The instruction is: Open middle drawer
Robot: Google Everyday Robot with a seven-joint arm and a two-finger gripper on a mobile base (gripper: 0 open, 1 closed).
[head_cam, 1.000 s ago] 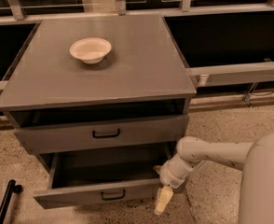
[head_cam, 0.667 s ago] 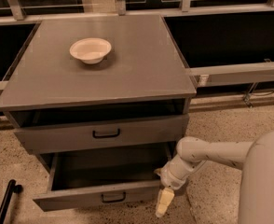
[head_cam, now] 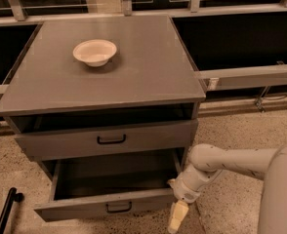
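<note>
Hand (head_cam: 176,222) — right of middle drawer (head_cam: 85,209)

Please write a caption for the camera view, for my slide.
Middle drawer pulled out of the grey cabinet, gripper beside its front corner, white bowl on top.

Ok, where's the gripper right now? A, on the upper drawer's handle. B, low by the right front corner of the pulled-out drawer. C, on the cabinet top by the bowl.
B: the gripper hangs low beside the right front corner of the pulled-out middle drawer, well below the bowl on top.
</note>
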